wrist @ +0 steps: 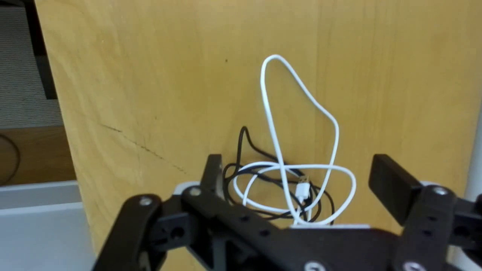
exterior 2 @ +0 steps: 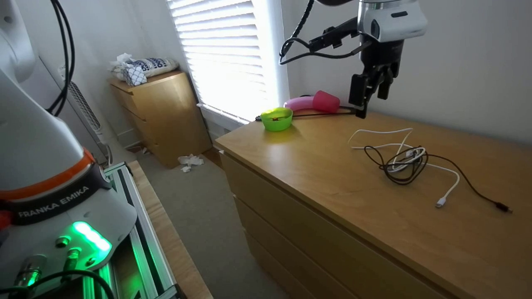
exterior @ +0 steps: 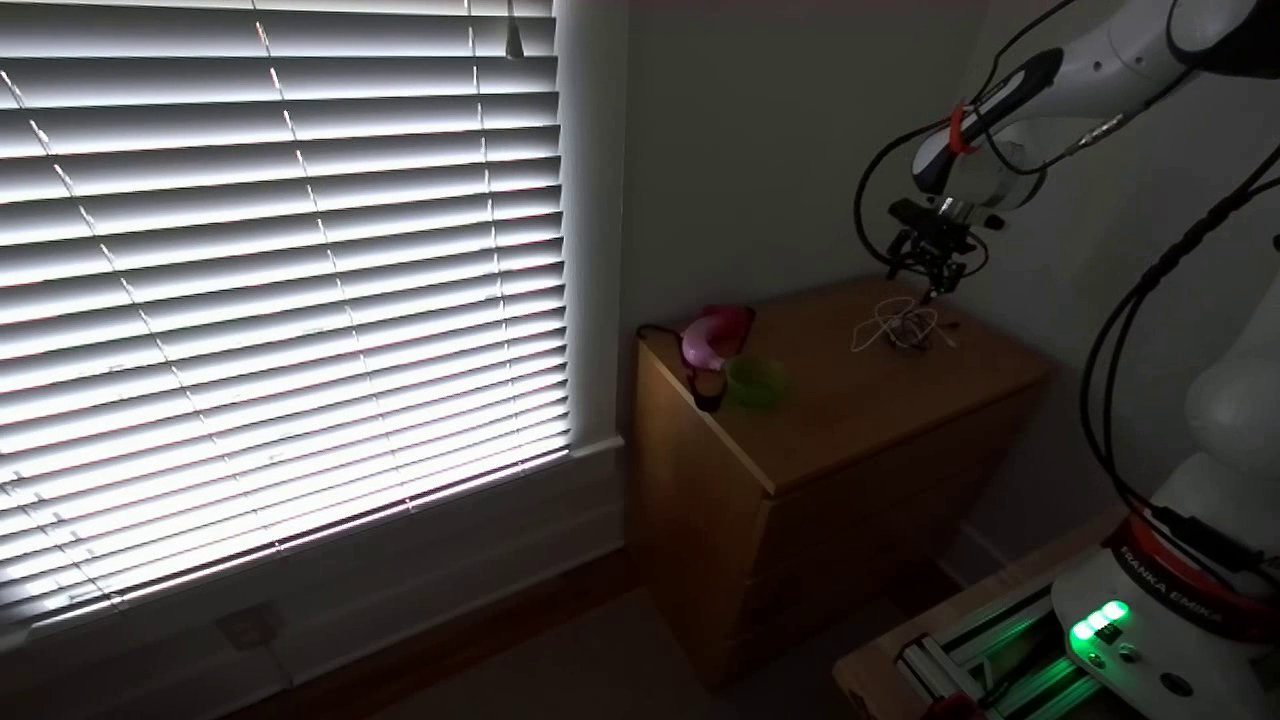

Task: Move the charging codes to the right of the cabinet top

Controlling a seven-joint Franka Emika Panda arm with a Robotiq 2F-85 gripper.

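Observation:
The charging codes are a loose tangle of a white cable and a dark cable. The tangle lies on the cabinet top in both exterior views (exterior: 908, 325) (exterior 2: 409, 155) and in the wrist view (wrist: 302, 190). The cabinet top is flat, light tan wood (exterior: 850, 400) (exterior 2: 316, 174) (wrist: 150, 94). My gripper (exterior: 930, 285) (exterior 2: 371, 104) is open and empty, pointing down above the cabinet top, apart from the cables. In the wrist view the coiled part shows between the two spread fingers (wrist: 297, 162). The gripper body hides the lower part of the tangle there.
A green bowl (exterior: 757, 382) (exterior 2: 276, 122) and a pink-red object (exterior: 705, 338) (exterior 2: 326, 101) with a dark cord sit at the cabinet top's window end. A wall (exterior 2: 457, 83) rises behind the cabinet. Window blinds (exterior: 300, 300) stand beside it.

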